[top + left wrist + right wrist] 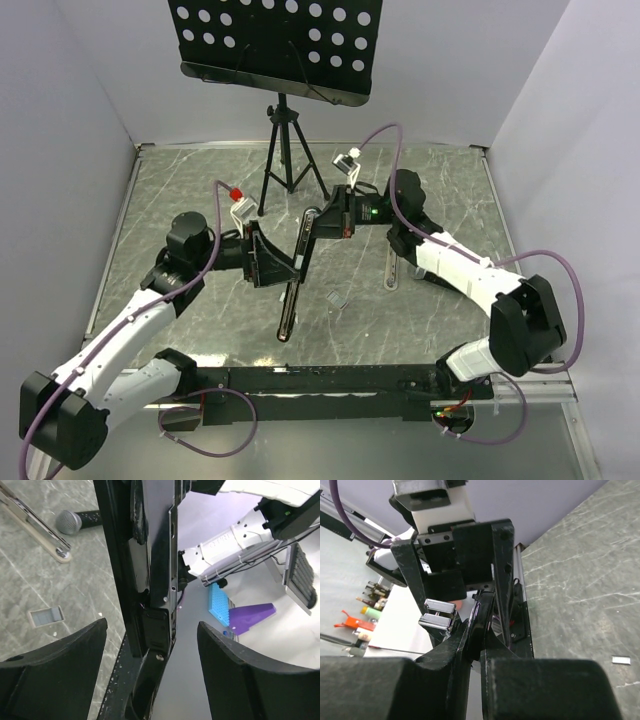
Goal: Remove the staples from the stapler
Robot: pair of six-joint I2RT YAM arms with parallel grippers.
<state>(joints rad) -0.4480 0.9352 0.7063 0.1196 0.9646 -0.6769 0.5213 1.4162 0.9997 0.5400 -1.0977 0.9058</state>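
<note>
The stapler [292,300] is a slim black bar hanging slanted over the table's middle. My right gripper [318,228] is shut on its upper end; in the right wrist view the pads [445,655] pinch the black bar [479,625]. My left gripper [276,266] is open, its fingers wide apart on both sides of the bar [155,580], not touching it. A second, silvery narrow bar [389,266] lies on the table to the right and also shows in the left wrist view [35,522]. The staples [337,296] lie as a tiny pale block on the table [46,616] [621,659].
A black tripod [288,155] with a perforated black plate [275,40] stands at the back centre; a microphone [70,522] lies near the silvery bar. Grey walls close in the marbled table [200,190]. A black rail [330,380] runs along the near edge.
</note>
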